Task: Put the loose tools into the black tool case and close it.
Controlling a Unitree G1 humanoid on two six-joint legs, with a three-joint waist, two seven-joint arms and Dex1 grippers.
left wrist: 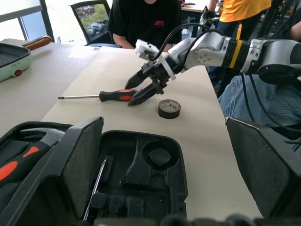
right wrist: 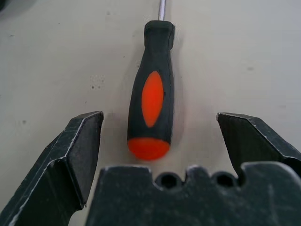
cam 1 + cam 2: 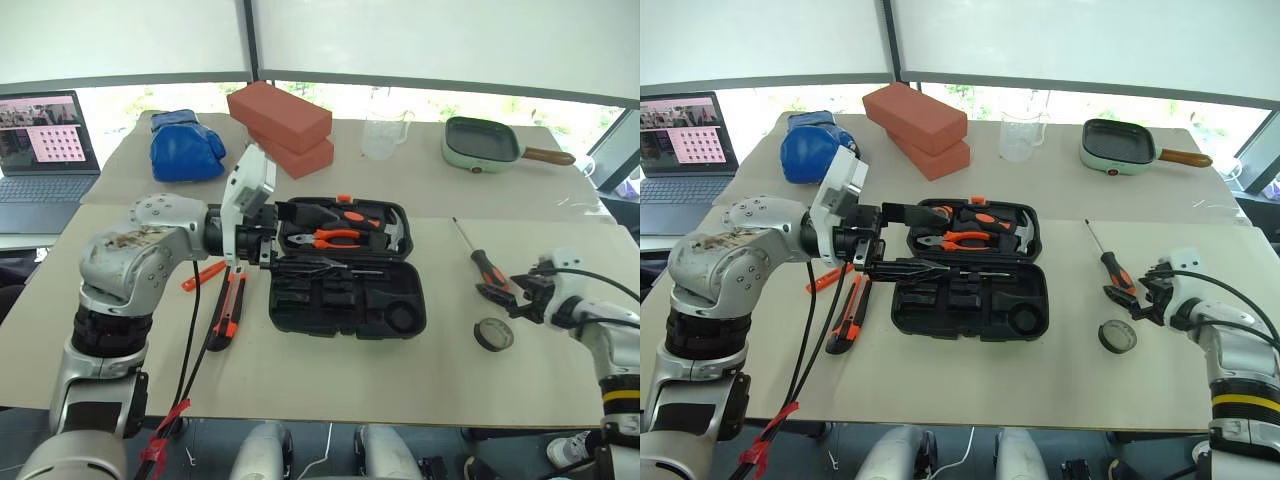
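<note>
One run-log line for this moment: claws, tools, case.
right claw: open, straddling screwdriver handle, no grip | left claw: open above tool case | case: lid open | tape roll, utility knife: loose on table

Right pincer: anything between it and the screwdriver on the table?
Nothing visible. The right pincer is open with the screwdriver handle lying on bare table just ahead, between its fingers. The tape roll sits beside it, off the approach line.
</note>
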